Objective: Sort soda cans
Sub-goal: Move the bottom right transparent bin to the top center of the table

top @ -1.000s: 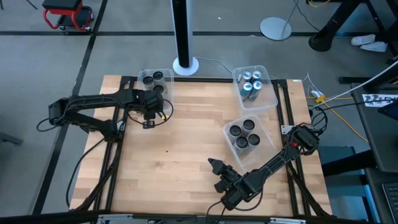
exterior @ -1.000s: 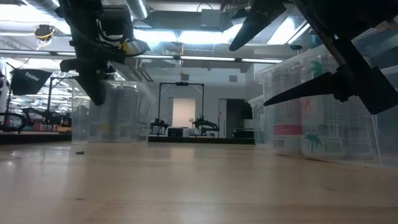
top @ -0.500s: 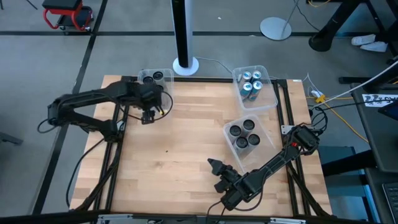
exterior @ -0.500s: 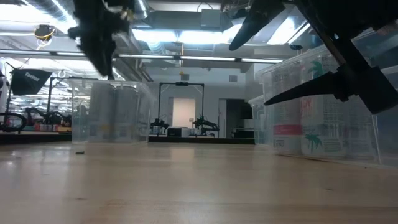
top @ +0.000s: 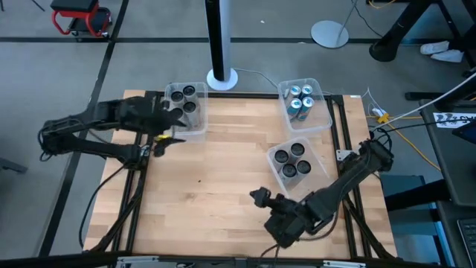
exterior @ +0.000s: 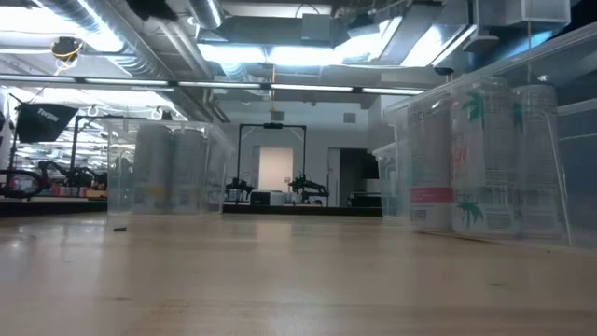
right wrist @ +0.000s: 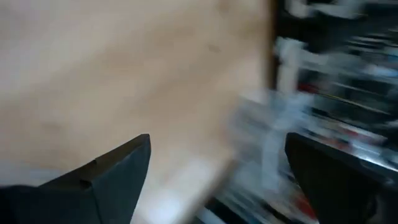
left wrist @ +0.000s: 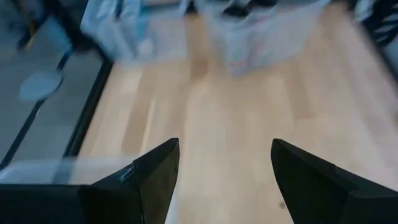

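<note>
The left arm is pulling back off the far-left bin toward the table's left edge, and that bin is now showing four cans where there were three a moment ago, while the right arm is lifting up from the table. Starting nearest the front, the right gripper (top: 262, 198) is hanging over bare wood at the near side, its fingers spread wide with nothing between them in the right wrist view, rising as if to get out of the way. Moving up the table (top: 223, 164), the middle of the wood is carrying no loose cans at all, so the sorting is looking finished or very close to it. Next comes the right-hand bin (top: 316, 175), standing just beside the right rail and holding four dark cans (top: 293, 161) upright, grouped by colour. Over on the left, the left gripper (top: 165, 140) is hovering just off the near corner of the far-left bin (top: 199, 131), fingers parted and empty in the left wrist view, which fits a can just let go. Inside that bin, four silver-grey cans (top: 182, 100) are standing upright, packed together. Farthest back on the right, the far-right bin (top: 324, 119) is keeping the blue-and-silver cans (top: 300, 100) together, so each sort is getting its own container, and in the low view the clear walls are showing the cans standing straight.
</note>
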